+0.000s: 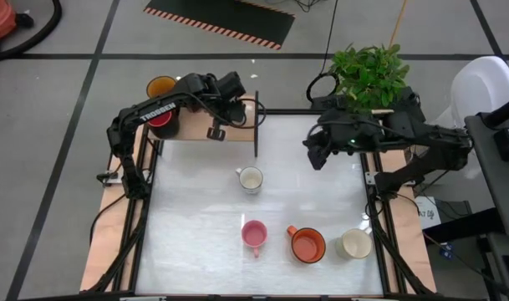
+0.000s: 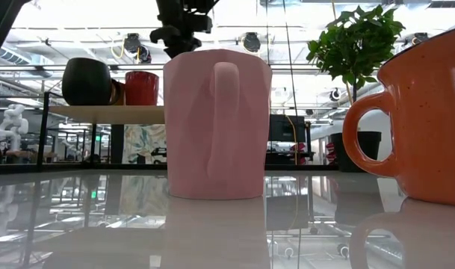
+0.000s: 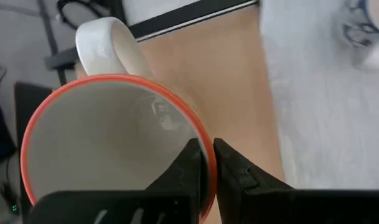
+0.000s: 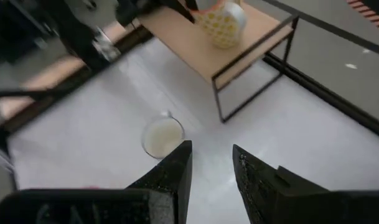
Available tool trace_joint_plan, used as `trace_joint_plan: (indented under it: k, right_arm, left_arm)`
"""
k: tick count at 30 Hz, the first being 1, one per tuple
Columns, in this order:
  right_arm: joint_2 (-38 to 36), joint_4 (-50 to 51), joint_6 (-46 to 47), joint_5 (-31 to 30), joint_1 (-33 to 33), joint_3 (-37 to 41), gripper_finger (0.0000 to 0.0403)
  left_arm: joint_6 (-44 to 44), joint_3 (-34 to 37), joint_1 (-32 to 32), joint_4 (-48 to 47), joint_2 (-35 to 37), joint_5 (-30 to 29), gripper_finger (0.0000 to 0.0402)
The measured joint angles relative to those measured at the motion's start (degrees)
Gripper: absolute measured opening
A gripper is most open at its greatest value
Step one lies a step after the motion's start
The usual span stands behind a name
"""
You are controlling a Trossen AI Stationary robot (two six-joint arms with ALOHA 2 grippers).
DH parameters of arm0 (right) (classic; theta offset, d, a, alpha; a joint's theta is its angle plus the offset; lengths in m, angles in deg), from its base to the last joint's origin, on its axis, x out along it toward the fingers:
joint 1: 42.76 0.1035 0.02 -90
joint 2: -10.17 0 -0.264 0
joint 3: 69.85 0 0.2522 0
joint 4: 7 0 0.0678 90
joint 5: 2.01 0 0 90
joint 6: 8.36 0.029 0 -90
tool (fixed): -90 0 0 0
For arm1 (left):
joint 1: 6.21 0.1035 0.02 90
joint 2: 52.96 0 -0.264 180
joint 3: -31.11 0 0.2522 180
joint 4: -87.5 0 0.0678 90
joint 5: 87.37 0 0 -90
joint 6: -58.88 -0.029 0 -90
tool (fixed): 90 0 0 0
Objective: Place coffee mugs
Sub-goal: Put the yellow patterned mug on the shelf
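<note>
A mug with an orange-red rim (image 3: 108, 143), white inside and with a white handle, stands on the wooden shelf (image 4: 195, 43) at the table's far left; from the right wrist it looks yellow-spotted (image 4: 221, 25). My left gripper (image 3: 205, 152) is shut on it and covers it in the high view (image 1: 225, 107). My right gripper (image 4: 211, 168) hangs open above the table's far right (image 1: 317, 155), holding nothing. A cream mug (image 1: 250, 179) stands mid-table. Pink (image 1: 254, 235), orange (image 1: 307, 244) and cream (image 1: 354, 244) mugs stand near the front edge. My left gripper pinches the mug's rim (image 3: 201, 134) about a quarter turn round from the handle, one finger inside the cup and one outside. The fingers come steeply from above. The mug is upright with its bottom on the wooden shelf.
An amber-yellow mug (image 1: 160, 86) and a red mug (image 1: 160, 121) stand at the shelf's left end, beside a dark pot (image 2: 87, 81). The shelf's black post (image 1: 257, 125) stands by the table's far edge. A potted plant (image 1: 369, 73) is behind the right arm.
</note>
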State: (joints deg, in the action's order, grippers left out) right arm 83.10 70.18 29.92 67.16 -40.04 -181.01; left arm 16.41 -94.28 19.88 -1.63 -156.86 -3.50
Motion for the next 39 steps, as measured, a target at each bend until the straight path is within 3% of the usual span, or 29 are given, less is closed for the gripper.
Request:
trace_joint_plan:
  k: [7, 18, 22, 32, 39]
  right_arm:
    - [-6.55, -13.35, 1.57, -0.06, 1.28, 9.18, 0.01]
    - [-6.41, -15.94, 0.2, -0.01, 1.31, 10.23, 0.01]
    - [-6.47, -17.65, 0.09, -0.01, 1.31, 10.23, 0.01]
    - [-6.58, -20.13, 0.09, 0.03, 1.31, 10.21, 0.01]
    - [-6.58, -20.15, 0.07, 0.02, 1.31, 10.23, 0.01]
  left_arm:
    - [9.69, 0.0, 2.12, 0.02, 0.0, -4.41, 0.0022]
    - [25.13, -0.02, 7.27, 1.99, 0.0, -7.37, 0.0022]
    - [30.65, -0.02, 8.69, 1.83, 0.0, -5.34, 0.0022]
    - [32.87, -0.04, 9.09, 1.92, 0.02, -4.38, 0.0025]
    - [32.66, -0.13, 9.07, 2.84, 0.06, -4.62, 0.0076]
